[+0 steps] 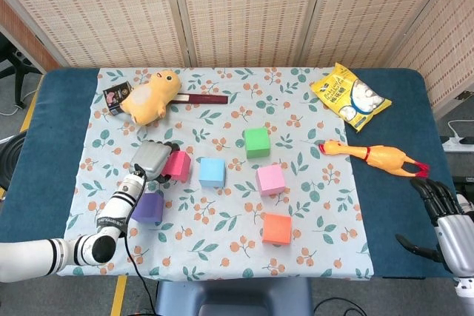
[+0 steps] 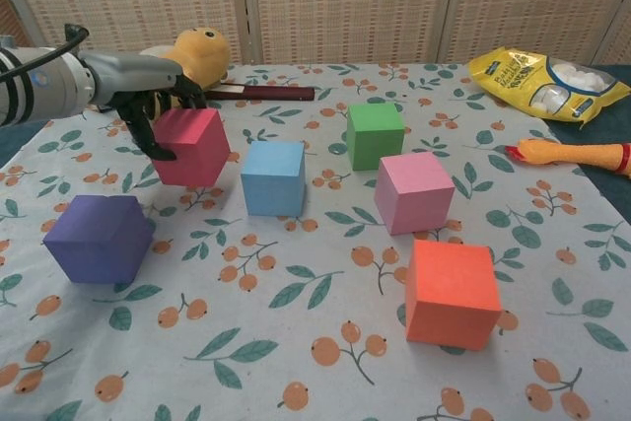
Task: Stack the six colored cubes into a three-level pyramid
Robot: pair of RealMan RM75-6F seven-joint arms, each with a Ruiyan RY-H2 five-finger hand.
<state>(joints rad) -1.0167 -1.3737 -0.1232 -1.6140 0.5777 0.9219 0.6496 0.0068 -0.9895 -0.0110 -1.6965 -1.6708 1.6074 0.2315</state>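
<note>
My left hand (image 1: 152, 159) grips the red cube (image 1: 178, 166) from its left side and holds it just left of the blue cube (image 1: 212, 172). In the chest view the red cube (image 2: 194, 147) hangs slightly tilted in the left hand (image 2: 148, 96), a small gap from the blue cube (image 2: 273, 177). The purple cube (image 2: 97, 238) sits in front of the hand. Green (image 2: 375, 135), pink (image 2: 413, 191) and orange (image 2: 452, 293) cubes stand apart on the cloth to the right. My right hand (image 1: 444, 216) is open off the table's right front corner.
A yellow plush toy (image 1: 150, 96), a small dark box (image 1: 116, 97) and a dark red bar (image 1: 201, 99) lie at the back left. A snack bag (image 1: 349, 96) and a rubber chicken (image 1: 374, 155) lie at the right.
</note>
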